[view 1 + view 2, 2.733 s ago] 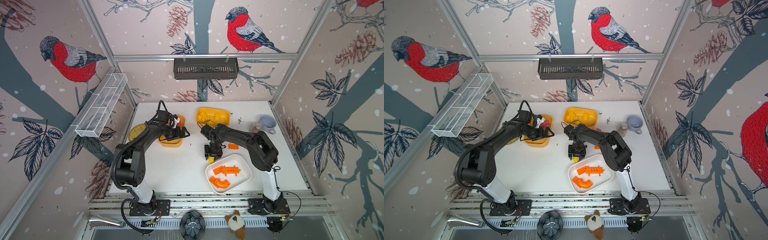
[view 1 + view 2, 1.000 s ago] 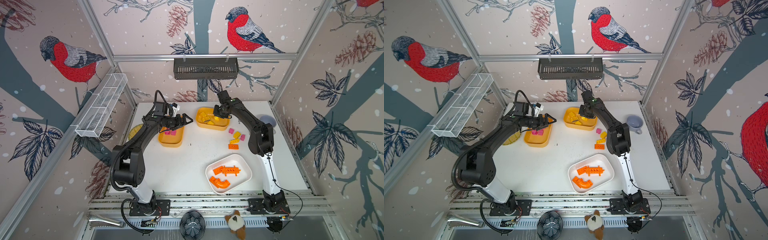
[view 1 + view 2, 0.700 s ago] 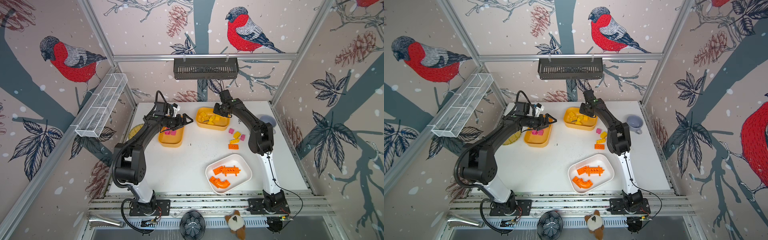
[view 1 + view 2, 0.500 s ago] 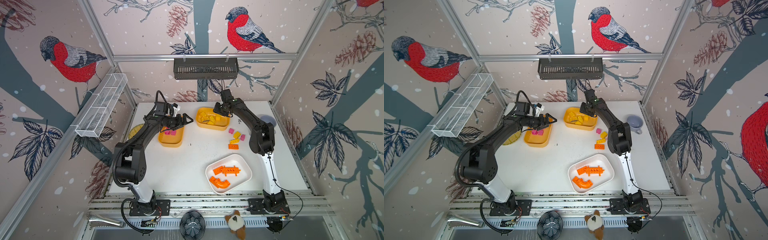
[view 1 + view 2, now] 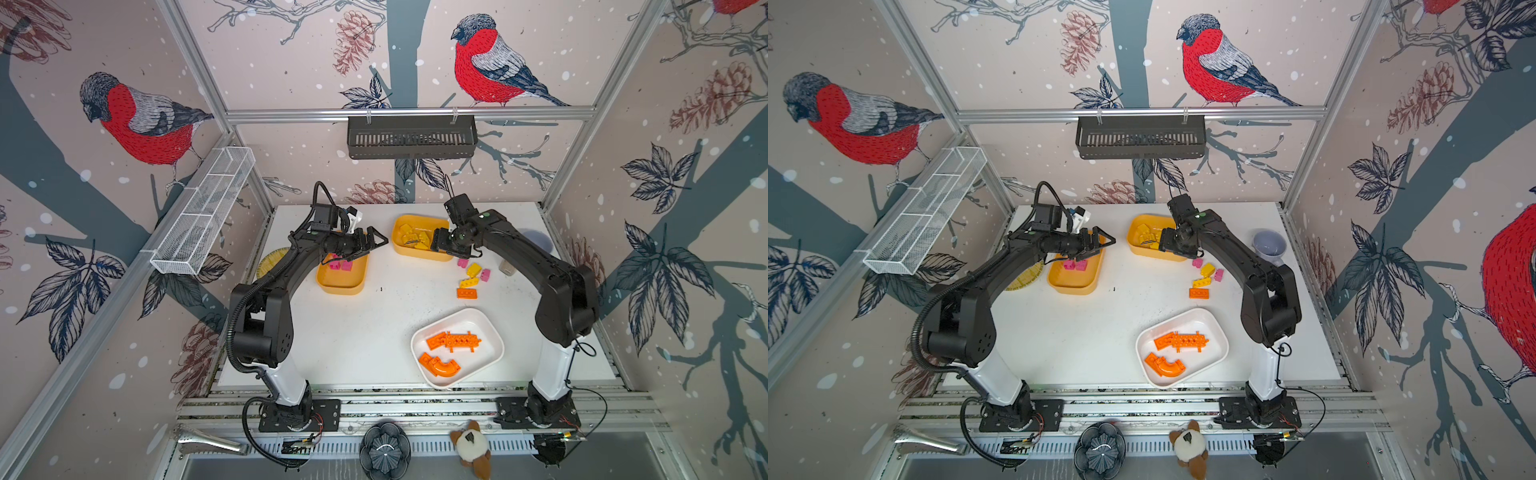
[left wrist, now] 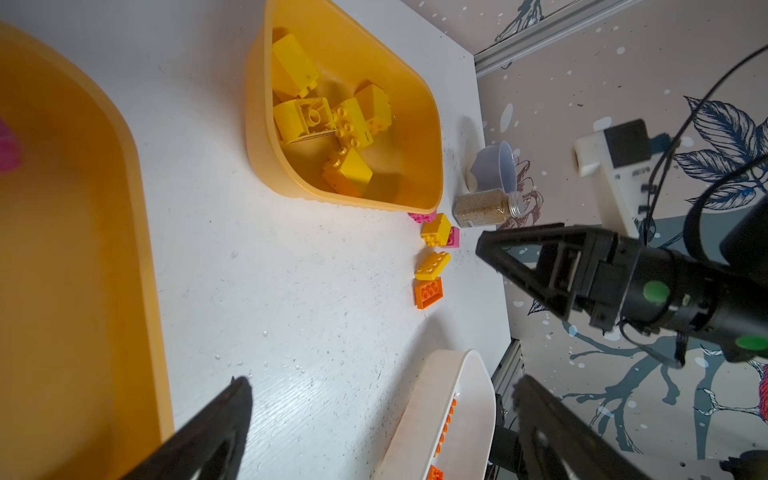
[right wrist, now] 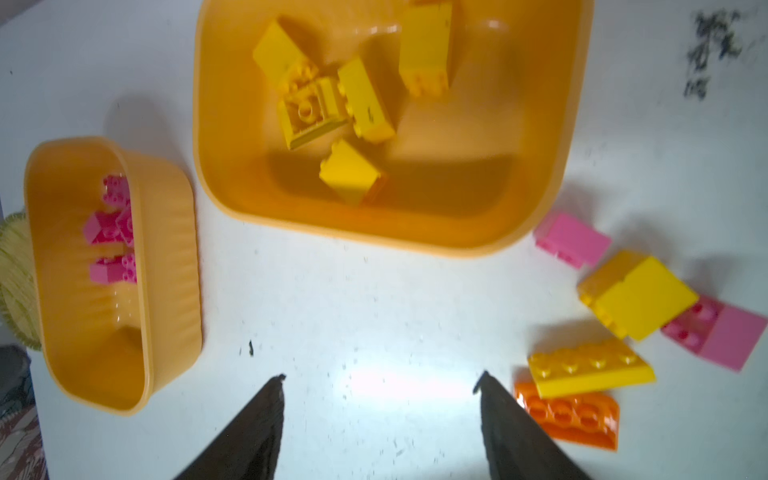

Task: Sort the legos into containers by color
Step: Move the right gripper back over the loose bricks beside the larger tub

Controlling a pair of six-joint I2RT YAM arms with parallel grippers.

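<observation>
Broadly, three tubs are borne by the table (image 5: pixel 353 332): a white tub (image 5: pixel 492 332) near right with orange pieces (image 5: pixel 453 340), a far tub (image 5: pixel 415 254) with yellow bricks (image 5: pixel 415 239), and a left tub (image 5: pixel 340 282) with pink bricks (image 5: pixel 340 264). The left claw (image 5: pixel 376 241) is held wide and empty above the left tub's far edge. The right claw (image 7: pixel 380 376) is held wide and empty by the far tub. Five loose bricks (image 5: pixel 471 276) lie just right.

Bright, even light is filling both top views, leaving faint shadows on the counter (image 5: pixel 365 332), and the wide lens is bowing the posts (image 5: pixel 197 62) near the edges. The right wrist view is smearing, with glare shining on the counter between the tips of the right pincer (image 7: pixel 381 376); in the left wrist view the nearest tub (image 6: pixel 62 249) is sitting out of focus.
</observation>
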